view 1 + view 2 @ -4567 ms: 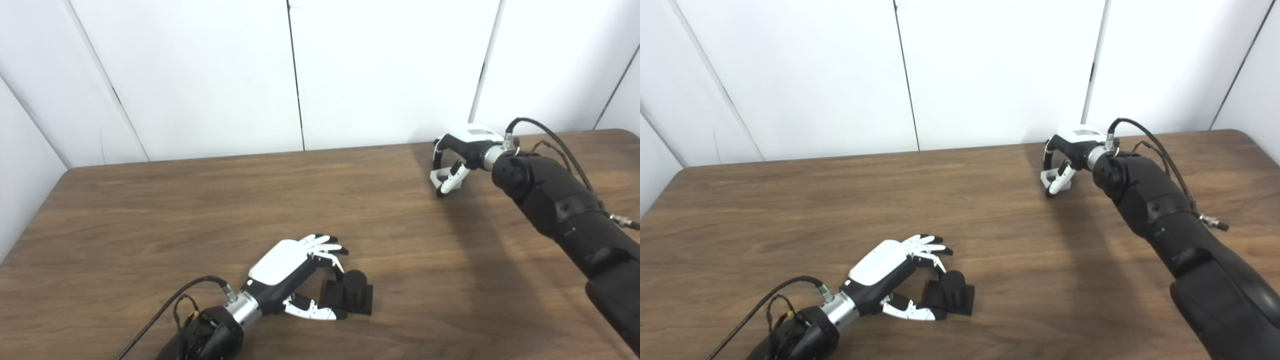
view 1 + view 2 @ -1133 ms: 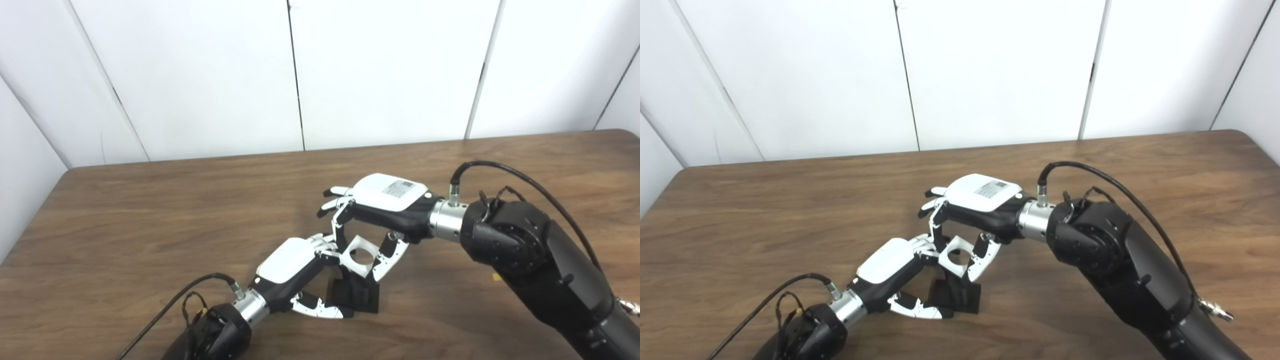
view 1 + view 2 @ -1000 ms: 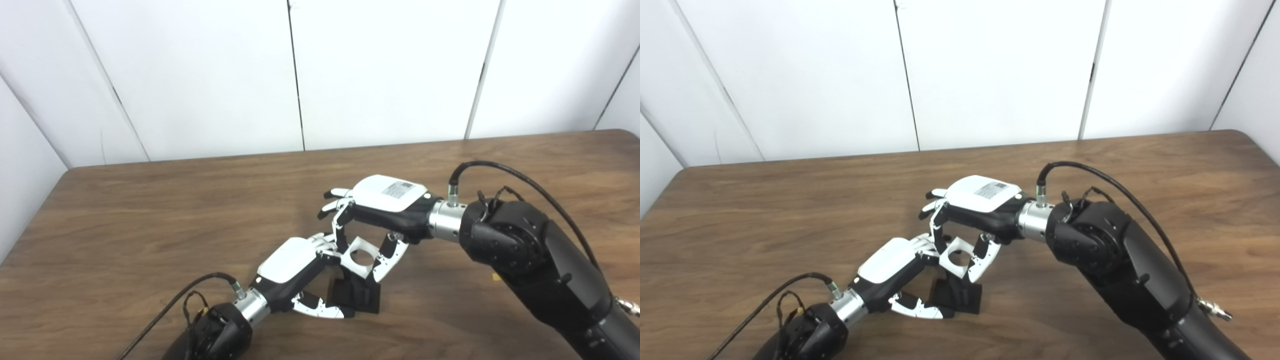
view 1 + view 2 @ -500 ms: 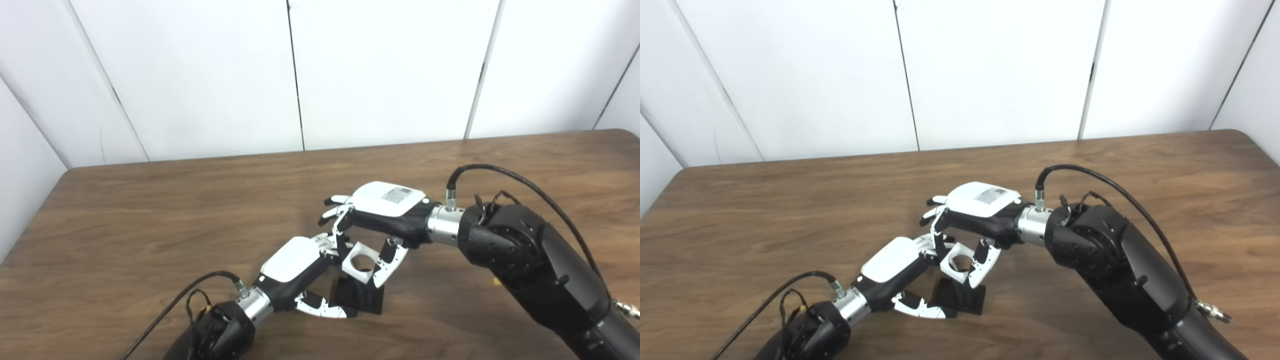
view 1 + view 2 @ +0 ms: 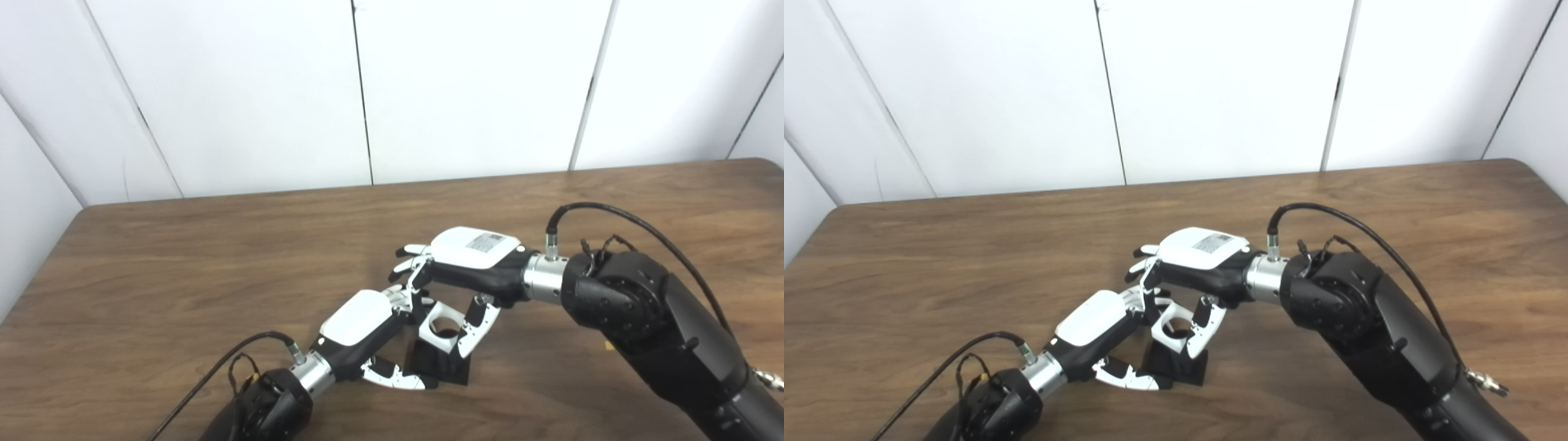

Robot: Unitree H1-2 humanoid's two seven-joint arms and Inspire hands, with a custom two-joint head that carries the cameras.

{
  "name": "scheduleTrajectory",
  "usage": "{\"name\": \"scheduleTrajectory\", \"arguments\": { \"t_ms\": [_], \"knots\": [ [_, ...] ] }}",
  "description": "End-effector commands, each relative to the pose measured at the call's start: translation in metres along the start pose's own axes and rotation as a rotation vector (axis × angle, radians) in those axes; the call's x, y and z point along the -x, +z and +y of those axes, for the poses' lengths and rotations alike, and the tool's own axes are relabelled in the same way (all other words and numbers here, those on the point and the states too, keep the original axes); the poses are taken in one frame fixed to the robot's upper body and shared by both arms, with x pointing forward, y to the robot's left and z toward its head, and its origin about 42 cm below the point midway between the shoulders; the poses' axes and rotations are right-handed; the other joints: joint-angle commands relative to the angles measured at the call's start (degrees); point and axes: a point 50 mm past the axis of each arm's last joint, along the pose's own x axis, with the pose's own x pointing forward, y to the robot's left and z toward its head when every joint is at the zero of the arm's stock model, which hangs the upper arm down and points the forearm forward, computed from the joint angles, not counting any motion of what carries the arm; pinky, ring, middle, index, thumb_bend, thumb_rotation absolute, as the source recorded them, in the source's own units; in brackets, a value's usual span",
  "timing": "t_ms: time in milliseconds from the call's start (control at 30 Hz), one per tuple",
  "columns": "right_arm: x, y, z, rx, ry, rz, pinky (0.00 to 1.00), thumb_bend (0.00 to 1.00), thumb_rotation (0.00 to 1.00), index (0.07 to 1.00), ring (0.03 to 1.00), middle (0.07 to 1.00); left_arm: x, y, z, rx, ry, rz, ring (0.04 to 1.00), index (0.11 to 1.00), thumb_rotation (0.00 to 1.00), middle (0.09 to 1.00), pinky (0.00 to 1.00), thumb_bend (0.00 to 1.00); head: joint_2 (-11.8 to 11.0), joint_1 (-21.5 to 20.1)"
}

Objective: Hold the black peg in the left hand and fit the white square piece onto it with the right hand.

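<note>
The black plastic peg (image 5: 445, 358), a round post on a flat square base, is standing on the brown wood-grain counter (image 5: 184, 275), and most of its post is hidden under the white square plastic piece (image 5: 445, 326) with the round hole, which is sitting tilted over the post's top. Something dark is showing through the hole, so the post seems to be just entering it, though how deep I cannot tell. The white-and-black right hand (image 5: 456, 278) is gripping the white piece from above, fingers on its far side and thumb on its near right side. The white-and-black left hand (image 5: 373, 337), just left of the peg, is bracing it, fingers curled against the post's far side and thumb lying along the base's near edge. By my judgement the fitting step is in hand and not yet finished. The next move is calling for levelling the piece so the hole is squaring with the post, then pressing straight down while the left hand is steadying the base
</note>
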Motion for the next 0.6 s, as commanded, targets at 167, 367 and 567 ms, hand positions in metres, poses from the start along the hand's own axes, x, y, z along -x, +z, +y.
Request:
{"name": "scheduleTrajectory", "arguments": {
  "t_ms": [167, 367, 567],
  "knots": [
    [0.006, 0.007, -0.013, 0.030, -0.027, -0.016, 0.89, 0.52, 0.15, 0.488, 0.984, 0.885, -0.005, -0.002, 0.001, -0.034, -0.028, 0.005, 0.930, 0.534, 0.38, 0.853, 0.96, 0.55, -0.1, 0.0],
    [0.006, 0.006, -0.008, 0.025, -0.018, -0.016, 0.90, 0.52, 0.15, 0.488, 0.985, 0.882, -0.004, -0.004, 0.001, -0.024, -0.027, 0.009, 0.929, 0.532, 0.37, 0.858, 0.95, 0.55, 0.2, -0.1],
    [0.004, 0.006, -0.002, 0.019, -0.003, -0.014, 0.90, 0.52, 0.15, 0.489, 0.989, 0.886, -0.004, -0.003, 0.003, -0.028, -0.034, 0.012, 0.934, 0.534, 0.38, 0.860, 0.95, 0.55, 0.1, -0.1]
  ]
}}
